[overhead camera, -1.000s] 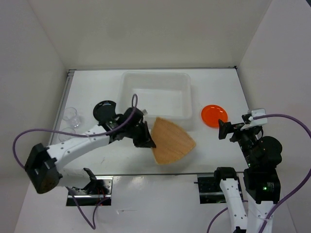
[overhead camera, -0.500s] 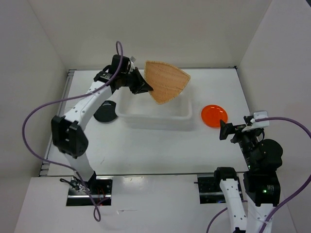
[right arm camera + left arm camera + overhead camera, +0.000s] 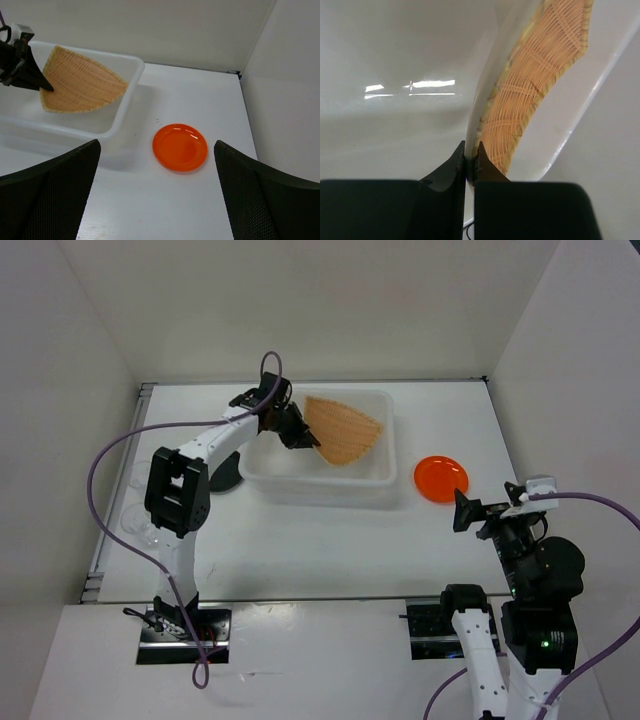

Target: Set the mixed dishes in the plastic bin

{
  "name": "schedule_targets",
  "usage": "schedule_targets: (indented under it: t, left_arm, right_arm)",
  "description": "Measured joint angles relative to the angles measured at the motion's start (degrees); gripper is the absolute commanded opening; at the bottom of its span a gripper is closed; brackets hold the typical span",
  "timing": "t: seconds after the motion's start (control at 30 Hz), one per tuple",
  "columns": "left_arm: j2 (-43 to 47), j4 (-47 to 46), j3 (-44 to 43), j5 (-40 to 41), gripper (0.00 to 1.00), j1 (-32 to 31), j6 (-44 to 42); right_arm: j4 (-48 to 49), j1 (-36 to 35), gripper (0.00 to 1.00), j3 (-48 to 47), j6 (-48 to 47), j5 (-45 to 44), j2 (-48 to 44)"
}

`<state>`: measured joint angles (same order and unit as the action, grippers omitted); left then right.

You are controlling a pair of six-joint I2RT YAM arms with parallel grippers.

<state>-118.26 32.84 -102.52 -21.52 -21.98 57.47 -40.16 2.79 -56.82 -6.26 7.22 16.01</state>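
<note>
- Your left tool (image 3: 470,156) is pinching the rim of the woven basket tray (image 3: 530,95), with both fingers pressed together on its edge. The left wrist view is cutting off most of the tray, so you are seeing only a curved strip of weave there.
- The tray is hanging tilted inside the plastic bin (image 3: 300,483), towards the far side. None of the views is showing you whether its lower edge is touching the bin floor.
- The small black plate (image 3: 228,472) is lying on the worktop (image 3: 330,550) just left of the bin, and the left arm is hiding most of it.
- The clear cups (image 3: 138,523) are showing only as faint outlines near the worktop's left edge, partly behind the arm's elbow. How many there are is hard to make out.
- Your right tool (image 3: 463,510) is standing spread wide and gripping nothing. In the right wrist view its fingers are filling the two lower corners, with their lower parts cut off.
- The orange plate (image 3: 180,147) is lying flat on the worktop to the right of the bin, apart from it and ahead of the right tool.
- The right wrist view is giving you the tray's broad woven face and the left tool at its corner, which the left wrist view is showing only edge-on.
- Only the overhead view is showing you the black plate and the cups.
</note>
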Motion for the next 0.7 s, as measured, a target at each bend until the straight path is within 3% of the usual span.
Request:
schedule_targets:
  t: [0.27,0.37,0.4,0.5,0.53,0.7]
  left_arm:
    - [0.33,-4.70,7.21,3.08,0.00,-1.99,6.36]
    - [0.33,-6.38,9.25,3.30,0.06,-2.21,7.41]
    - [0.31,-6.82,9.88,3.32,0.18,-2.23,7.45]
    - [0.22,-7.76,10.82,2.91,0.38,-2.23,7.26]
    - [0.22,-7.96,10.84,2.78,0.51,-2.23,7.23]
    - [0.22,-10.54,10.84,1.60,0.79,-2.23,6.10]
  right_arm:
    - [0.00,-0.02,0.98,0.00,0.02,-0.35,-0.24]
    - [0.00,-0.02,0.98,0.00,0.04,-0.37,-0.24]
    - [0.00,-0.02,0.98,0.00,0.04,-0.37,-0.26]
    - [0.00,-0.02,0.98,0.00,0.04,-0.35,-0.26]
    - [0.02,-0.02,0.98,0.00,0.04,-0.35,-0.26]
    - [0.02,-0.02,0.98,0.00,0.04,-0.35,-0.28]
